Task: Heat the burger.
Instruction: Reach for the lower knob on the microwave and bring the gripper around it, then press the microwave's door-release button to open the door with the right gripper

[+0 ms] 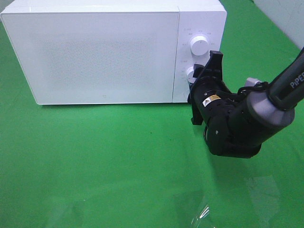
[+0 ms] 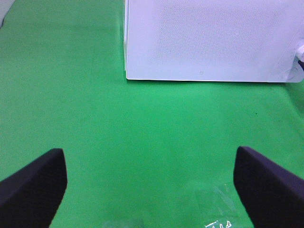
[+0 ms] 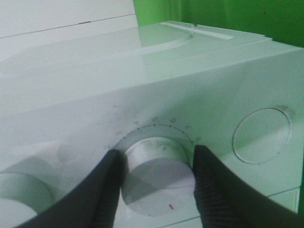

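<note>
Two dark fingers (image 3: 107, 190) of the right gripper (image 3: 156, 156) stand nearest in the right wrist view, one at each side of the lower knob (image 3: 156, 178). They seem to press on its rim, so this gripper is closed to the width of the knob and holds it. It faces the control panel straight, along the axis of the knob. I judge therefore that the coming move is only a turn around that axis, to set the heating.

The left gripper (image 2: 148, 156) is wide open with nothing in it. It hangs above the green table (image 2: 118, 118) in front of the microwave (image 1: 95, 52), well apart from the panel (the right arm is clearly the nearer one).

The burger shows in no view. As the door (image 1: 90, 57) is closed and not transparent, I suppose it is inside.

Only the wrist view shows the numbers around the knob and its small red mark (image 3: 169, 205). The high view shows instead the upper knob (image 1: 198, 44), which nothing touches.
</note>
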Controlling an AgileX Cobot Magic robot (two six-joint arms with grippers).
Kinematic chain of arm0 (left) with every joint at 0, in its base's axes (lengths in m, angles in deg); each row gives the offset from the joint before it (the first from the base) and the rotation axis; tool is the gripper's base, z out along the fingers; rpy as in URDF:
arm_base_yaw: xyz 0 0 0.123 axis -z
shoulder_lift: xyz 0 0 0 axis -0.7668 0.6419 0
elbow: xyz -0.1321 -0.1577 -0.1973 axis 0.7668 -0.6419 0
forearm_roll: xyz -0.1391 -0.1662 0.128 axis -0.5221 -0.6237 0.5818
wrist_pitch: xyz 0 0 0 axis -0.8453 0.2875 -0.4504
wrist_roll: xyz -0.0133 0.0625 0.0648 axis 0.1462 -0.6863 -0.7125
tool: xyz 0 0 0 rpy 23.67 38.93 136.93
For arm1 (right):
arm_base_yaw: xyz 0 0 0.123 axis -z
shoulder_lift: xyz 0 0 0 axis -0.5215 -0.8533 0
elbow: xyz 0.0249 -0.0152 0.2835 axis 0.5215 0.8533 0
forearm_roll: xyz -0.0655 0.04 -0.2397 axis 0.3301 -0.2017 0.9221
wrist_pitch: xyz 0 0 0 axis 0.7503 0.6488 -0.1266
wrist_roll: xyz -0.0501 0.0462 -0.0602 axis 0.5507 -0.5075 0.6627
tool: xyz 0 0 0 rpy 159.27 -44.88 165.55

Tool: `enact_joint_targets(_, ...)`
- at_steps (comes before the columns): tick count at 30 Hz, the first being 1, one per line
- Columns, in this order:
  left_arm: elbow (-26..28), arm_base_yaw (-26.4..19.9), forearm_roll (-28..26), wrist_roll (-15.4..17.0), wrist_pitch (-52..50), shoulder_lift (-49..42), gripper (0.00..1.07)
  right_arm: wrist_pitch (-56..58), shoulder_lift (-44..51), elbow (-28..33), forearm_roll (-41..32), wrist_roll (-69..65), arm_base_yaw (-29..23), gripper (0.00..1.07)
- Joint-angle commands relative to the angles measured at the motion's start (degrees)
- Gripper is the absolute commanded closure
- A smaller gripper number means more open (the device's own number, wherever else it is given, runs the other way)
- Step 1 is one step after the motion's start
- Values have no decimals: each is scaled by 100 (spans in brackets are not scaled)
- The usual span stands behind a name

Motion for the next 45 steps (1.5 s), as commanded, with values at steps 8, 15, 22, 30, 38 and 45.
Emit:
enact_joint_targets(8, -17, -17, -23, 23, -46, -92, 19, -1226, 46, -183, 865, 172, -23, 107)
enact_joint_targets(15, -17, -17, -23, 23, -46, -92, 19, -1226, 46, -183, 716, 189, -23, 106)
enact_joint_targets(22, -17, -17, -23, 23, -46, -92, 19, -1226, 46, -183, 567, 229, -23, 104)
enact_joint_targets(30, -17, -17, -23, 23, -46, -92, 19, -1226, 46, -183, -178, 304, -23, 81)
enact_joint_targets(38, -17, -17, -23, 23, -46, -92, 19, -1220, 46, -46, -504, 493, -23, 45)
enact_joint_targets(45, -17, -17, -23, 23, -46, -92, 19, -1180, 132, 372, -338, 521, -86, 30)
